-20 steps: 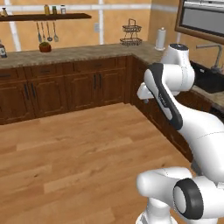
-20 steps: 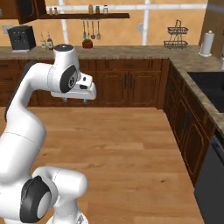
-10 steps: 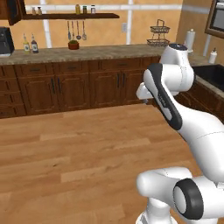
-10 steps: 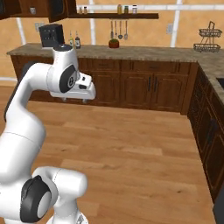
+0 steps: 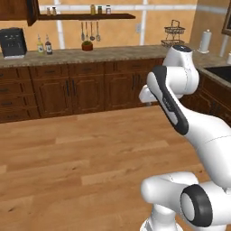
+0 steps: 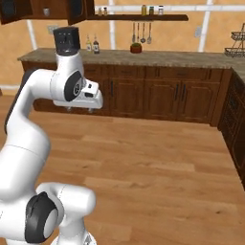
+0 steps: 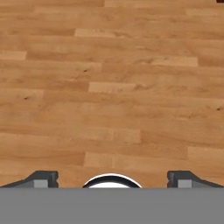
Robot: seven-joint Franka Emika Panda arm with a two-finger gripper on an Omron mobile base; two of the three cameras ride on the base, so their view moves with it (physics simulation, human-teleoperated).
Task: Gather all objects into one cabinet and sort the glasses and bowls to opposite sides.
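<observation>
The dark brown wall cabinet (image 6: 21, 9) hangs at the top left with a door (image 6: 76, 9) swung open, and it also appears in the left base view as the cabinet (image 5: 16, 9). A small grey thing (image 6: 46, 11), possibly the grey mug, stands on its shelf; it is too small to tell. The pink cup, red cup and tan bowl are out of view. My gripper (image 7: 112, 178) points down at bare wooden floor, its fingertips (image 7: 41, 179) wide apart and empty. The same gripper (image 6: 79, 109) hangs from the raised hand, far below and right of the cabinet.
A long counter (image 5: 113, 54) with dark base cabinets (image 6: 158, 95) runs along the back wall. On it stand a black coffee machine (image 5: 13, 43), bottles (image 5: 43, 45), a red pot (image 5: 87, 45), a wire basket (image 5: 173, 36) and a paper towel roll (image 5: 205, 41). A second counter (image 5: 216, 74) juts out at the right.
The whole scene has slid to the right in both base views, so the base has turned left. The wall cabinet has come into view. The arm's pose looks the same.
</observation>
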